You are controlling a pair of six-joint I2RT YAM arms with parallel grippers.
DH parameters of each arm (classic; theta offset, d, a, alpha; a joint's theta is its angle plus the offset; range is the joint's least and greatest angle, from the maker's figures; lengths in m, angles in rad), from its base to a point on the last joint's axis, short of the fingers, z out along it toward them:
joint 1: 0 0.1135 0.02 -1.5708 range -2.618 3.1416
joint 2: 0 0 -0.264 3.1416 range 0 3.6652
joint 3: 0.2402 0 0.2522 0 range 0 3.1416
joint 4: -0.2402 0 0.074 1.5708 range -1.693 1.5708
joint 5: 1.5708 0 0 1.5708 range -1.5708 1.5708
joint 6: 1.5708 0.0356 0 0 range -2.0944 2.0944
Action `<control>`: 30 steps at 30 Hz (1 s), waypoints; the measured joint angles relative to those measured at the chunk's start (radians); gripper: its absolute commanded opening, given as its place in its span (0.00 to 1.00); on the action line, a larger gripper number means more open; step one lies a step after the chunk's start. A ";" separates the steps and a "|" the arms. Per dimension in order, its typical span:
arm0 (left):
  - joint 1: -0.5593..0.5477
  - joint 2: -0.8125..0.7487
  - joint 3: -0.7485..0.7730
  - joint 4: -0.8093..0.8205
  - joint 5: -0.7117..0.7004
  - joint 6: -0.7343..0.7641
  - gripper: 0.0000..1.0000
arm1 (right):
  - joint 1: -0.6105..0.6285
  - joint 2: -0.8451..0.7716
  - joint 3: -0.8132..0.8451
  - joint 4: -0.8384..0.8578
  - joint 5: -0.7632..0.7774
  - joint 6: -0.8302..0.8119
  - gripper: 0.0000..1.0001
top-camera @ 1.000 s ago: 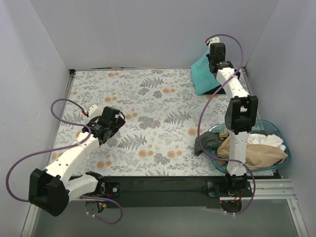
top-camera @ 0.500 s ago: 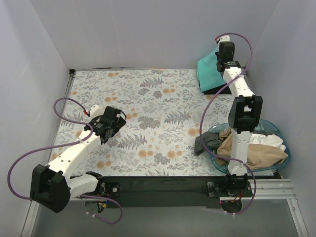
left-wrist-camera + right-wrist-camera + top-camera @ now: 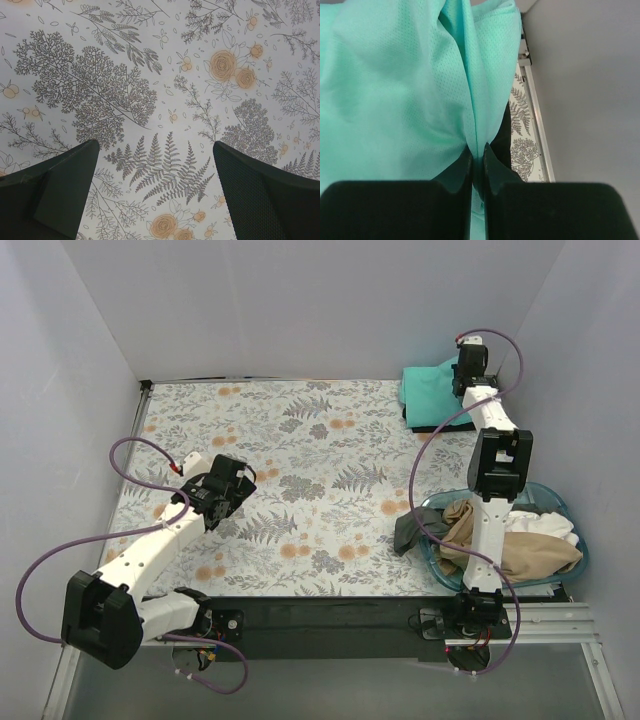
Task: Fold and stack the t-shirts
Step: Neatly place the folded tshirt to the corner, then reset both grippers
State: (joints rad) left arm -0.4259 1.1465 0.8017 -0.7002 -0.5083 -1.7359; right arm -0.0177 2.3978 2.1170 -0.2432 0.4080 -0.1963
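The bright teal t-shirt (image 3: 430, 388) lies at the far right corner on top of a black t-shirt (image 3: 432, 423). My right gripper (image 3: 466, 370) is shut on a fold of the teal t-shirt (image 3: 400, 90); its jaws pinch the cloth, with the black t-shirt (image 3: 502, 135) just beneath. My left gripper (image 3: 238, 477) is open and empty over the tablecloth at the left; its fingers (image 3: 55, 190) frame bare floral cloth. Tan (image 3: 500, 550), white (image 3: 545, 525) and dark grey (image 3: 412, 532) t-shirts are heaped in the basket.
The translucent blue basket (image 3: 555, 502) stands at the near right, beside my right arm's base. The floral tablecloth (image 3: 300, 470) covers the table. Grey walls close in the left, back and right sides; the right wall (image 3: 590, 90) is close to my right gripper.
My right gripper has carried the teal t-shirt right and down into the far right corner, over the black one. My left arm has hardly moved.
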 measured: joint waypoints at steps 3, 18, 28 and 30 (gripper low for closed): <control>0.000 0.005 0.003 0.000 0.000 0.000 0.98 | -0.029 0.021 0.001 0.003 -0.014 0.029 0.19; 0.000 0.002 0.025 0.005 0.012 0.010 0.98 | -0.067 -0.058 -0.089 0.008 -0.043 0.134 0.98; 0.000 -0.048 0.028 0.059 0.075 0.059 0.98 | -0.031 -0.612 -0.518 0.041 -0.179 0.201 0.98; 0.000 -0.053 0.028 0.071 0.103 0.071 0.98 | -0.010 -0.735 -0.639 0.062 -0.186 0.219 0.98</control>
State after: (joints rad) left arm -0.4259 1.0931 0.8299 -0.6292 -0.4049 -1.6646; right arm -0.0273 1.6627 1.4780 -0.1810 0.2218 0.0227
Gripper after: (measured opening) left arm 0.980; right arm 0.983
